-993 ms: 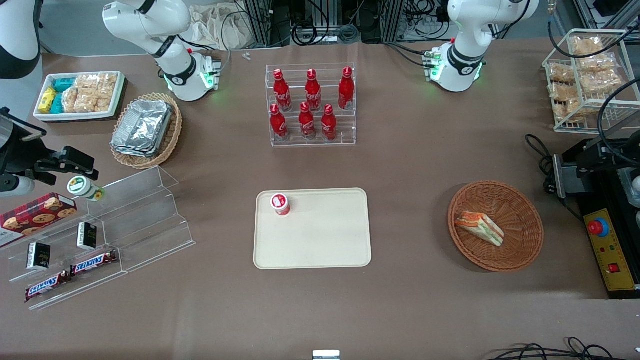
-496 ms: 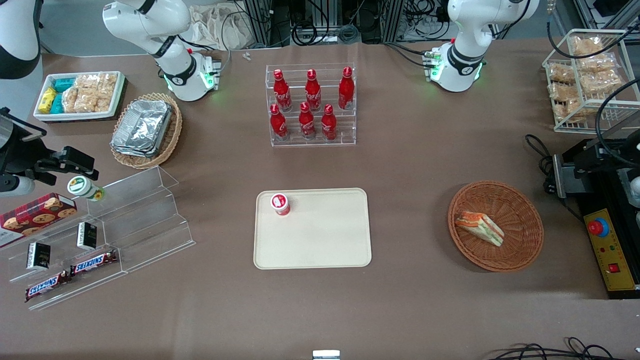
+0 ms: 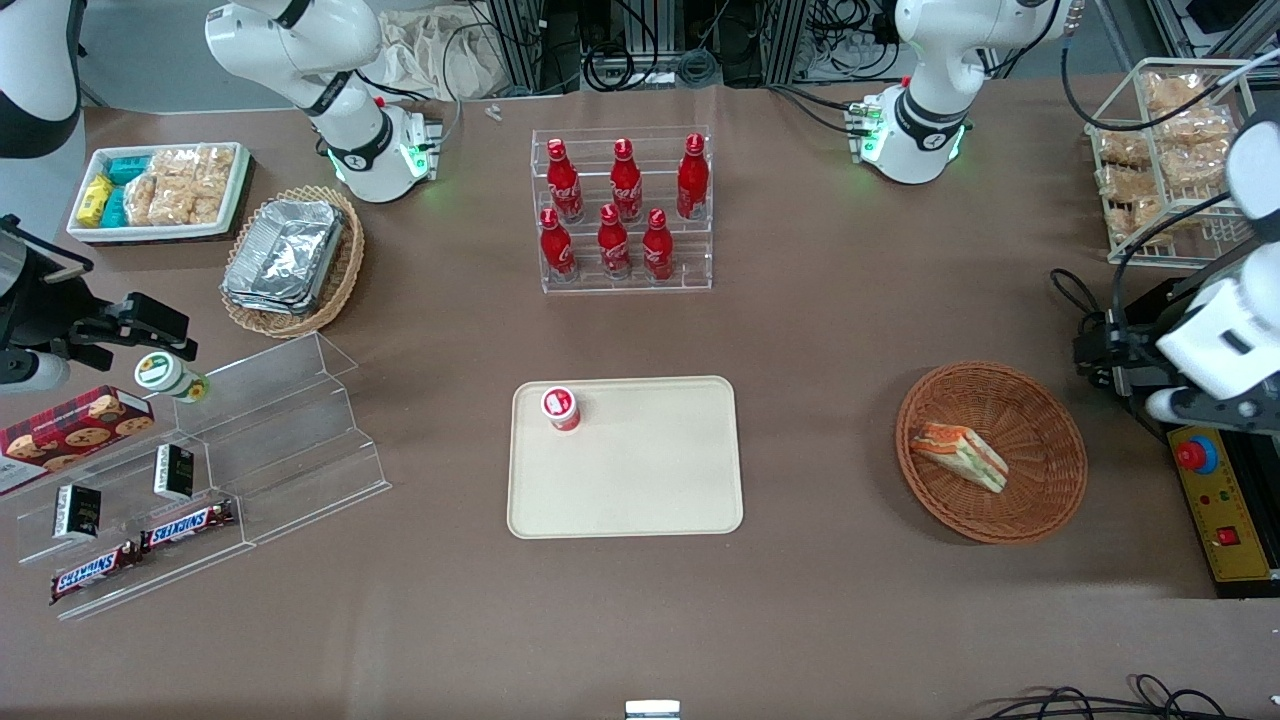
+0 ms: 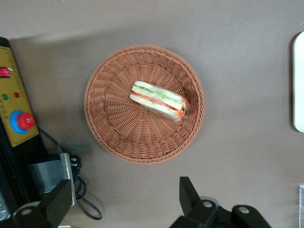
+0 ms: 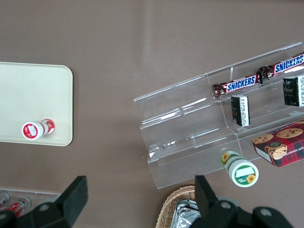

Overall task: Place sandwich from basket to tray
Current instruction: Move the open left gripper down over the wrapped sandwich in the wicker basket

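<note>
Well toward the parked arm's end of the brown desk (image 3: 830, 330) sits a white bin of snack packets (image 3: 160, 190), with a tan wicker basket of foil containers (image 3: 292, 262) nearer the front camera, and nearer still a clear stepped acrylic stand (image 3: 215, 470) bearing Snickers bars (image 3: 140, 548) and a cookie box (image 3: 70, 432). Toward the middle stands a clear rack of red cola bottles (image 3: 622, 208); nearer the front camera than the rack lies the cream tray (image 3: 640, 480), carrying only a small red cup with a white lid (image 3: 561, 407) near one corner. Toward the working arm's end rests the round reddish-brown basket (image 3: 1040, 470), and the wrapped sandwich (image 3: 958, 456) lies inside it on its side, well apart from the tray. At that end the hand (image 4: 121, 199) hovers above the desk just beside the basket, its two fingers (image 4: 189, 194) spread apart and holding nothing, near a yellow control box with a red button (image 3: 1215, 500).
</note>
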